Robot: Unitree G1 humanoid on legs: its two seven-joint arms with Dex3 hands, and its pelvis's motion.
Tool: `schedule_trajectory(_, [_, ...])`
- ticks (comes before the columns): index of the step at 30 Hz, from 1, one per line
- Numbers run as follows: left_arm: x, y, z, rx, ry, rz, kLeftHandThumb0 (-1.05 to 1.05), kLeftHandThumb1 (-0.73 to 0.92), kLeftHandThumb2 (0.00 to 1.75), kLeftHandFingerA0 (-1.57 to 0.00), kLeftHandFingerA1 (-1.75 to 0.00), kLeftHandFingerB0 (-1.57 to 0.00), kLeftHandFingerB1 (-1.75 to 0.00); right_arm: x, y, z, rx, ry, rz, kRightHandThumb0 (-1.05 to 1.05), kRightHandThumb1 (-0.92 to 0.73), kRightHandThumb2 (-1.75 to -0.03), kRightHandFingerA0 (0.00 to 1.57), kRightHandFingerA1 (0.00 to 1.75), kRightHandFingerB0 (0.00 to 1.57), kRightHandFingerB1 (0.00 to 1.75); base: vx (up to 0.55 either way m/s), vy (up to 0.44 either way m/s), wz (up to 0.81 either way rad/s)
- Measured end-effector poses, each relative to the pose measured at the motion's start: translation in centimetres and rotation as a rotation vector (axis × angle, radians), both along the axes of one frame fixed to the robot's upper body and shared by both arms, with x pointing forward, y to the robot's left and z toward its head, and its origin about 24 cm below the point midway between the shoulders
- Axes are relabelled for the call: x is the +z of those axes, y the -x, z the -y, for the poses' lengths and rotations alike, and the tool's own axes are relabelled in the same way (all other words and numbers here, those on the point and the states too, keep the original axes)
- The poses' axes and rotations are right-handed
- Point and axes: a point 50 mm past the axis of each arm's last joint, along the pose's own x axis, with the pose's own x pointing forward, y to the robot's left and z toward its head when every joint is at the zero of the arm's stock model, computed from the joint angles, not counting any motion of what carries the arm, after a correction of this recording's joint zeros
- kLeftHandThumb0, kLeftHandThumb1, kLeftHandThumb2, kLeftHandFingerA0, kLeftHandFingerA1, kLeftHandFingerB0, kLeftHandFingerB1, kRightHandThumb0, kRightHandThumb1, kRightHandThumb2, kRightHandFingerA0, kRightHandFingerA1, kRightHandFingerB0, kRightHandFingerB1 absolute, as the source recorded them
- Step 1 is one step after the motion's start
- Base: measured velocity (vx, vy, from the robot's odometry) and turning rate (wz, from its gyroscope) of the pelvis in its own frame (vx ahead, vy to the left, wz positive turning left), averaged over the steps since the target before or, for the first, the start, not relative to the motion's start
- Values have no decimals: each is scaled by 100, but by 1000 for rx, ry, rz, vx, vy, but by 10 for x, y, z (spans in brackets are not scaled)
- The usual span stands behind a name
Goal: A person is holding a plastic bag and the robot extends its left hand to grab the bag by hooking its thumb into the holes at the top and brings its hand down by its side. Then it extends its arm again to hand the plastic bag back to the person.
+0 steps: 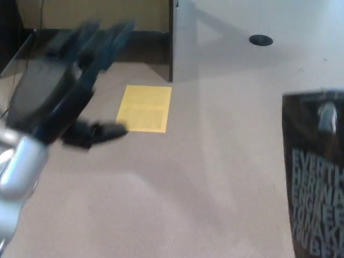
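I see the left hand (67, 88) at upper left, motion-blurred, fingers (105, 35) spread and thumb (94, 133) sticking out, holding nothing as far as I can tell through the blur. Silver wrist below it at the left edge. Black plastic bag (314, 177) with pale lettering sits at the right edge, well apart from the hand. Yellow sheet (145, 108) on the table (204, 183) between them.
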Motion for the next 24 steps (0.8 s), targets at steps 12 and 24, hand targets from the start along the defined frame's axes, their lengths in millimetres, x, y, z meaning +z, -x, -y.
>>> schedule_trajectory(12, [-164, 58, -95, 324, 120, -516, -56, 46, 74, -23, -44, -18, -39, -1, 2, 0, -2, -1, -4, -35, -64, -60, 67, 46, 61, 41, 0, 0, 0])
schedule_trajectory(24, [-245, 133, -140, 592, 160, -755, -42, 61, 59, -45, -39, -34, -33, -4, 6, 0, -2, -1, -17, -36, -65, -61, 67, 46, 61, 41, 0, 0, 0])
